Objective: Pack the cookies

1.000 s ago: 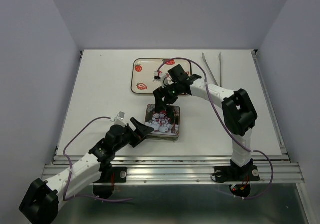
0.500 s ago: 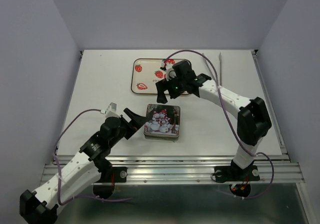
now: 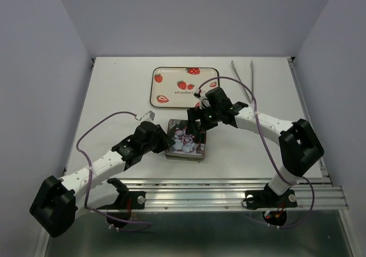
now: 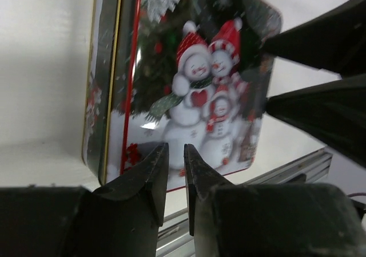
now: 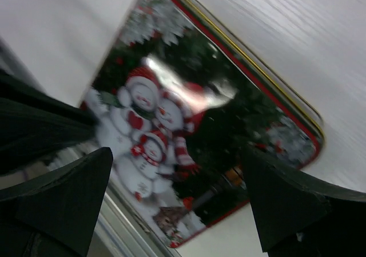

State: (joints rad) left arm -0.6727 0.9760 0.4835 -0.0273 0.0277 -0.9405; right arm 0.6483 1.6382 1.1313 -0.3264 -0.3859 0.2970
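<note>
The cookies are out of view. A square tin [image 3: 186, 139] with its snowman lid on lies near the table's front edge. My left gripper [image 3: 164, 142] is nearly shut and empty, its tips at the tin's left edge; in the left wrist view it [image 4: 176, 154] points over the lid [image 4: 194, 79] with only a thin slit between the fingers. My right gripper [image 3: 197, 121] hovers open over the tin's far right corner. In the right wrist view it [image 5: 177, 194] straddles the lid [image 5: 200, 125], holding nothing.
A cream tray [image 3: 171, 74] printed with red strawberries lies behind the tin. Metal tongs [image 3: 243, 76] rest at the back right. The table's front rail [image 3: 200, 197] runs just below the tin. Grey walls close in the left, right and back.
My left gripper has nearly shut and swung right up to the tin's left edge. My right gripper has come back from over the tray to above the tin, still open.
</note>
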